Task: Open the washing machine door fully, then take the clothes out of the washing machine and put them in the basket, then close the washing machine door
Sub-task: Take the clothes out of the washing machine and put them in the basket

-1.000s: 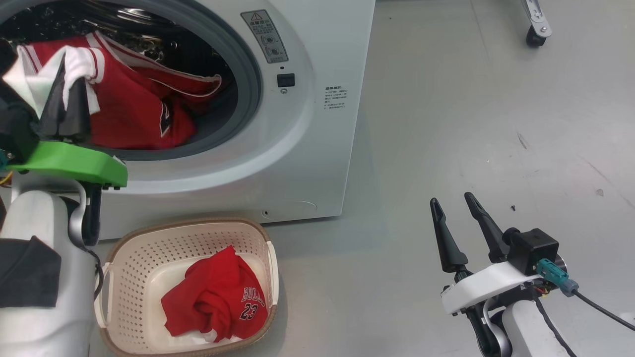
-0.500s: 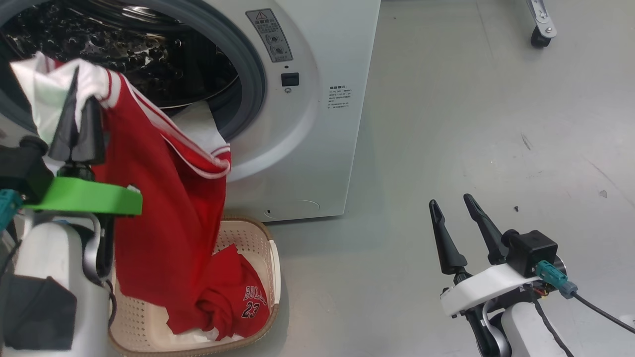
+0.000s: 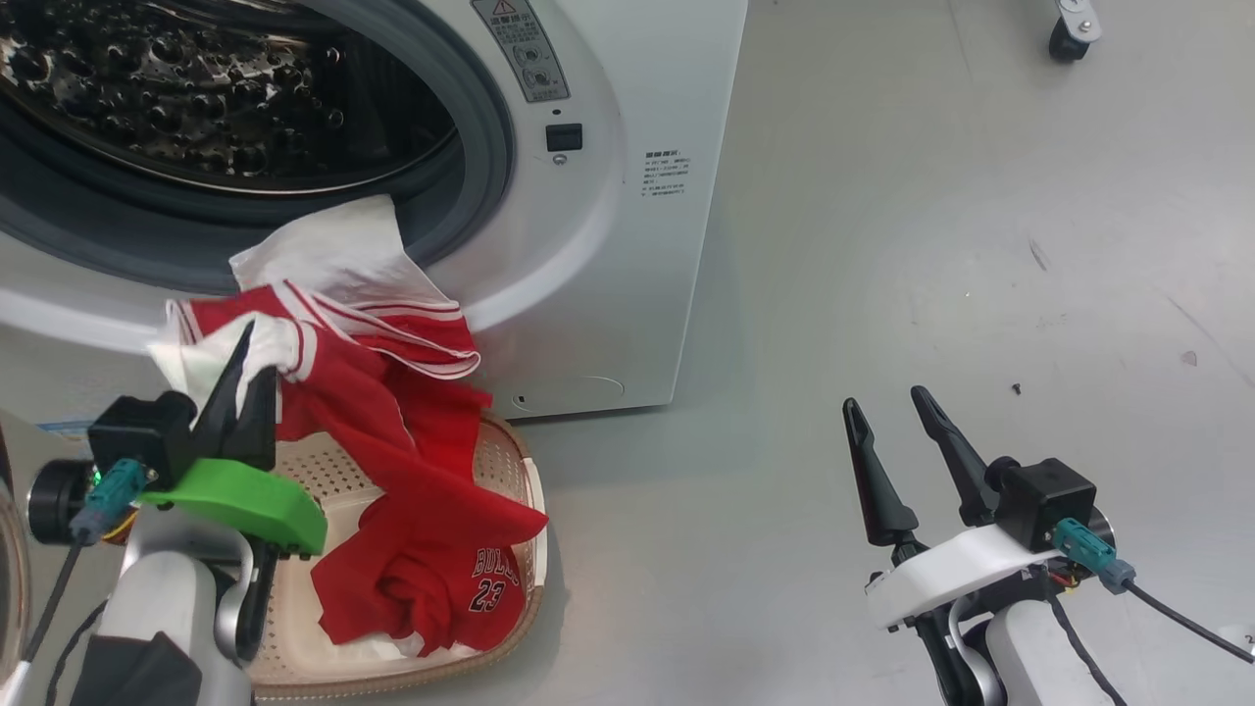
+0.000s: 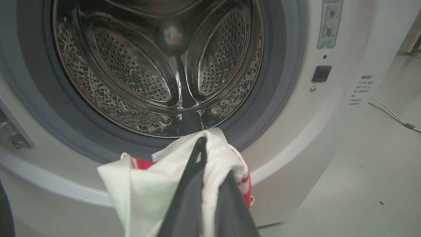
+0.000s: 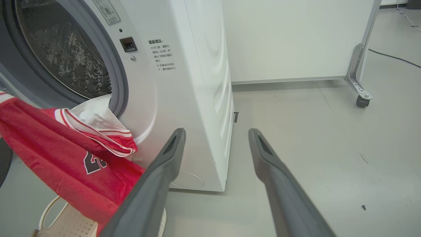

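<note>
Clothes (image 3: pixel 412 490): a red-and-white garment is pinched in the clenched left jaws and draped from them into the basket (image 3: pixel 328 469) just below. Its white end is rested against the washing machine (image 3: pixel 627 275) mouth beyond. Right jaws: released, nothing held, well apart above the floor (image 3: pixel 882 245).

Bright, even light; glare speckles inside the washing machine (image 4: pixel 131 108) — soft shadows (wrist views bend at edges).

Soft red cloth clothes (image 3: pixel 412 490); perforated plastic basket (image 3: pixel 525 490).
</note>
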`<state>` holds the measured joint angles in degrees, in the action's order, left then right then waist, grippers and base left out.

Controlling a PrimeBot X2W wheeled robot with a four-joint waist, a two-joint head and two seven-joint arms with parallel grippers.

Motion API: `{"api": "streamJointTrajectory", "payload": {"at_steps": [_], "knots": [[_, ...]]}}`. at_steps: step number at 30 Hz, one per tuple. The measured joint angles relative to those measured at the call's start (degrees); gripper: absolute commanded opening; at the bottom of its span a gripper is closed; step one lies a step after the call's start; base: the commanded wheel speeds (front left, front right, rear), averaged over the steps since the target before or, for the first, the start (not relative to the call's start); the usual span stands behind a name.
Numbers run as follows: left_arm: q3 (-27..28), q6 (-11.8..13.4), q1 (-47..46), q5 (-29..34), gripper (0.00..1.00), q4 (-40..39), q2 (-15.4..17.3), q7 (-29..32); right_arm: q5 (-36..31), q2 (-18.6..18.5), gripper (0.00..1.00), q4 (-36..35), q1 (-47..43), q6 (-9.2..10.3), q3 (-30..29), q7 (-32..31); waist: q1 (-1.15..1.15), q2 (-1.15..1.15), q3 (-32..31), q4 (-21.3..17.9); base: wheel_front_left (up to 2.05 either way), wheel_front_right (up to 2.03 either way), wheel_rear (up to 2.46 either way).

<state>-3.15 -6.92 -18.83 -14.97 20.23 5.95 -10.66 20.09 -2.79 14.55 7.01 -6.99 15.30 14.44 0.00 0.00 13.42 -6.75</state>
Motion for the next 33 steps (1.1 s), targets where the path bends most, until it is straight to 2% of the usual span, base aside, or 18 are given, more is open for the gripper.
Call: {"api": "streamJointTrajectory", "payload": {"at_steps": [12, 33], "knots": [[2.34, 3.12, 1.3, -0.65, 0.0, 5.45, 0.05, 5.06, -0.1, -0.04, 1.0, -0.1, 0.23, 0.0, 0.25, 0.0, 0.0, 0.0, 2.74, -0.7, 0.0, 0.0, 0.0], [-1.33, 3.07, -0.99, 0.46, 0.0, 11.25, 0.01, 10.68, -0.57, -0.91, 1.0, -1.3, 2.9, 0.0, 1.59, 0.0, 0.0, 0.0, 10.52, -1.81, 0.0, 0.0, 0.0]]}}
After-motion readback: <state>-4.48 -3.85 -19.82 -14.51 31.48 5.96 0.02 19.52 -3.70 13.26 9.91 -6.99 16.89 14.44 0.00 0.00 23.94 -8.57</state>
